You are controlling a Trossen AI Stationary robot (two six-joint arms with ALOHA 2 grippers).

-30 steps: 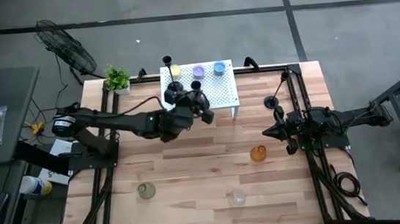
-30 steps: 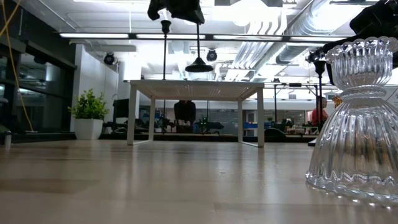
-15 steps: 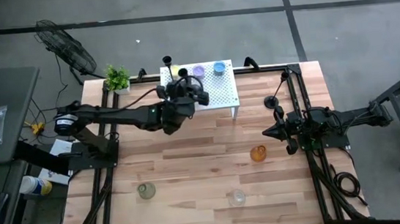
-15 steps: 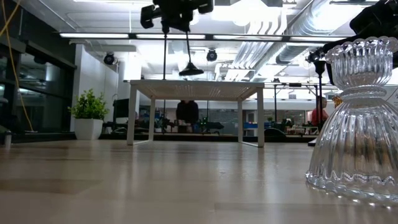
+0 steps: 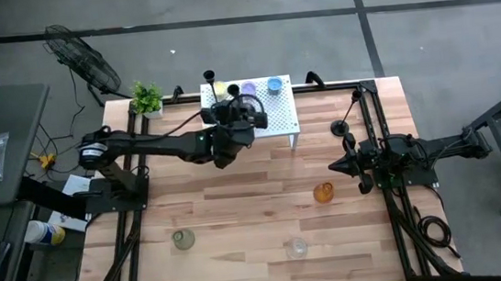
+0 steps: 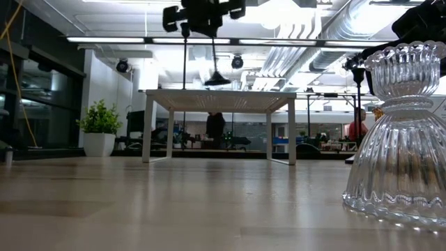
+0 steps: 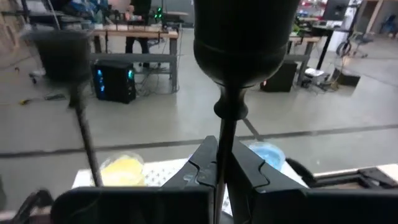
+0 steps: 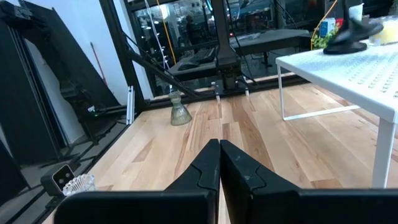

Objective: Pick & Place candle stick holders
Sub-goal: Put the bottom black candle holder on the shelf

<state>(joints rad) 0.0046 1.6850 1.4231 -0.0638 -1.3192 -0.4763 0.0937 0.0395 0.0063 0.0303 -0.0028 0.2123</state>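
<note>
While seen from above, the left gripper [image 5: 236,122] hangs over the white rack [image 5: 281,119] at twelve o'clock on the table [image 5: 239,215], clenched on a black candlestick [image 5: 250,116]. A second candlestick [image 5: 210,74] stands at the rack's far left corner, with yellow [image 5: 220,89], purple [image 5: 248,90] and blue [image 5: 275,85] cups along its back edge. An amber cup [image 5: 324,191] sits toward four o'clock, a green cup [image 5: 183,239] toward seven and a clear cup [image 5: 297,246] near six. The right gripper [image 5: 338,165] waits at three o'clock, clenched on nothing, with a third candlestick [image 5: 340,130] just beside it.

From table height, the held candlestick's base [image 6: 217,79] floats just above the rack top [image 6: 219,92], and the clear cup [image 6: 404,132] looms close by.

Past the left wrist, both fingers [image 7: 202,163] pinch the thin stem [image 7: 226,134] below the socket [image 7: 242,43].

Past the right wrist, the closed fingers [image 8: 205,163] point across bare wood toward the green cup [image 8: 180,111].

The candlestick looks stiff, light and top-heavy on a smooth stem; I judge a grip high on the stem steadies it best
</note>
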